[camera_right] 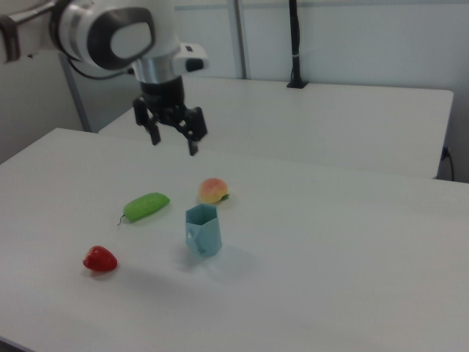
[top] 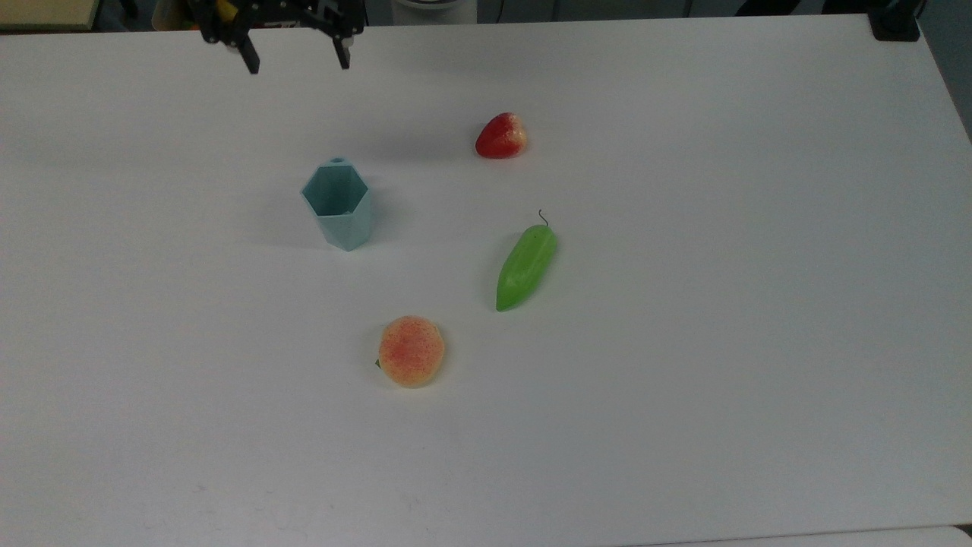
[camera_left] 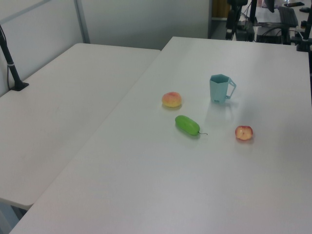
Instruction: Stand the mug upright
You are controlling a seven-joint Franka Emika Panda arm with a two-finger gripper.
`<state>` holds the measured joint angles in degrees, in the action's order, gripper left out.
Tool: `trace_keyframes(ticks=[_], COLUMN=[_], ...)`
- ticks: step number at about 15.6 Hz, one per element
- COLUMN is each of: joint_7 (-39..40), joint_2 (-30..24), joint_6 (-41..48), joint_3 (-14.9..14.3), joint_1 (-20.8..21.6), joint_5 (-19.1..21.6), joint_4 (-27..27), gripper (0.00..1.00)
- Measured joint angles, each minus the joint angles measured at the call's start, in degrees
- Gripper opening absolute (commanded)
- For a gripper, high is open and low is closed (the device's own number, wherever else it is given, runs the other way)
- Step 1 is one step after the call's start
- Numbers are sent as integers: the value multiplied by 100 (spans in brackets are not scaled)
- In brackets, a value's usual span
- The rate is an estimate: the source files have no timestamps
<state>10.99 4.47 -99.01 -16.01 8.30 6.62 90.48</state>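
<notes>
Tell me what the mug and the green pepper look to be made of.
The mug: likely matte plastic, with flat facets, a thin hexagonal rim and an even pale teal colour. The green pepper: probably moulded plastic or foam, a fake with smooth, uniform green skin and a slight sheen.

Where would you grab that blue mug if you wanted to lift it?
Probably from straight above, one finger inside the rim and one outside, pinching a flat wall of the mug. It stands upright with its mouth open. Its handle also sticks out sideways, but looks a thinner target.

gripper (top: 296, 62) cut by top edge
</notes>
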Motion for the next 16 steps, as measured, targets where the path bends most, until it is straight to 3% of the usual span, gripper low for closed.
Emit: trace_keyframes(ticks=[3,6,8,16], joint_7=[-791,-1043,-1048,-658], joint_2=[-344,-568,-622,-598], joint_6=[412,609,620,356], joint_3=[492,1260,1544,1609], joint_1=[-106,-457,-599,-627], joint_5=[0,0,0,-1], joint_4=[-31,-29,-10,123], gripper=[100,100,100,100])
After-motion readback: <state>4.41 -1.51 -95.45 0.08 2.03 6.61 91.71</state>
